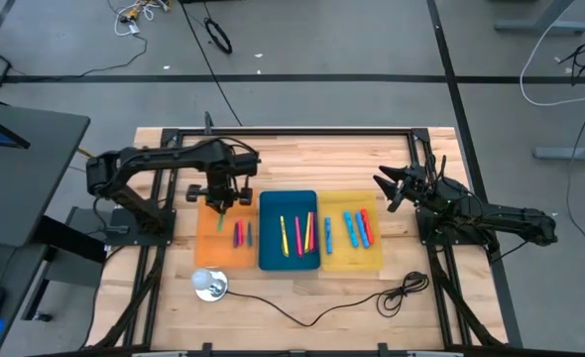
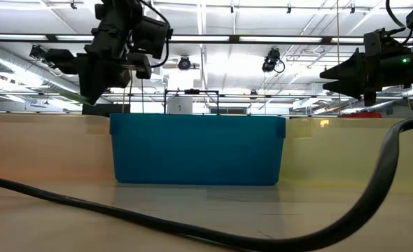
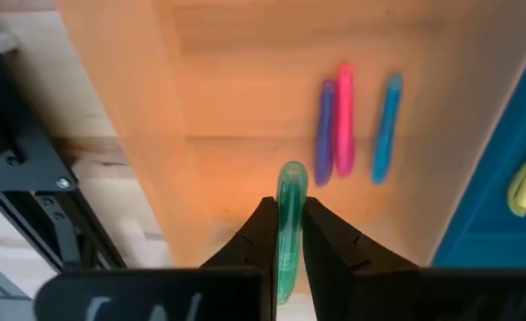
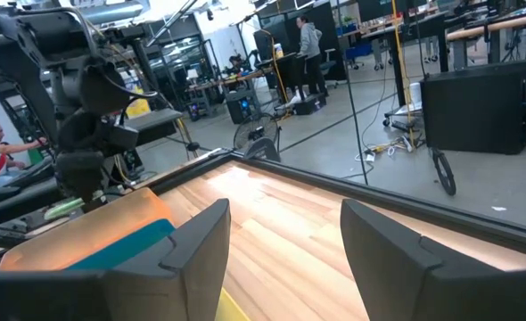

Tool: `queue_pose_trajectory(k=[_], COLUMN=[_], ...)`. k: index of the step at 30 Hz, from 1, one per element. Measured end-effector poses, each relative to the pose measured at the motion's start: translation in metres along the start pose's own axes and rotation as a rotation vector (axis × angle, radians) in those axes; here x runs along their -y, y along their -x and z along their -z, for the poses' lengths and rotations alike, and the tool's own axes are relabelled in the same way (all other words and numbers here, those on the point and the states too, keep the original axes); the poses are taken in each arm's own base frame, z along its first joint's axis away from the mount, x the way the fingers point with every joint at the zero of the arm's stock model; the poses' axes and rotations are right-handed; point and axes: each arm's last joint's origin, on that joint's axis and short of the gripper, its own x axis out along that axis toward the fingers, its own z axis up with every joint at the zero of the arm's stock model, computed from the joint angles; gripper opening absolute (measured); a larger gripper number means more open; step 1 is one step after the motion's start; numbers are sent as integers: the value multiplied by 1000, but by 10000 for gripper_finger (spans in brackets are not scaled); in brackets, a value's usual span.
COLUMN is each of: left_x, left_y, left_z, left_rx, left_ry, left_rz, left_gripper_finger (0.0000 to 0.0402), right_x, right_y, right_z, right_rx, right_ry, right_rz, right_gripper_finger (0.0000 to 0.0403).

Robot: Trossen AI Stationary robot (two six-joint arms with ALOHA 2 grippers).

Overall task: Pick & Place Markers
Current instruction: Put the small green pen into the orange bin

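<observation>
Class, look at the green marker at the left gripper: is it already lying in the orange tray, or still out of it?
Out. The left gripper is shut on the green marker, holding it above the orange tray.

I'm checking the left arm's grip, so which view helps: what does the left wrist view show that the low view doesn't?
Only the left wrist view shows the purple, pink and blue markers lying in the orange tray, below the green marker pinched between the left gripper's jaws. Only the low view shows the right gripper waiting off to the side, raised. Both show the blue tray and the left gripper.
</observation>
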Motion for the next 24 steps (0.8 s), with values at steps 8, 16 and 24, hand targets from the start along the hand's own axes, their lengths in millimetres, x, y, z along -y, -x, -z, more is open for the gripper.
queue_pose_trajectory(k=[8,16,24], left_x=[4,6,0], left_y=[-9,-40,-71], left_z=[4,0,-1], left_rx=[-7,4,-3], left_ry=[34,72,88], left_rz=[-18,47,30], left_gripper_finger=[37,37,37], right_x=[0,0,0], right_y=[0,0,0], right_z=[0,0,0], right_rx=[0,0,0], right_ry=[0,0,0], right_rz=[0,0,0], right_gripper_finger=[215,215,215])
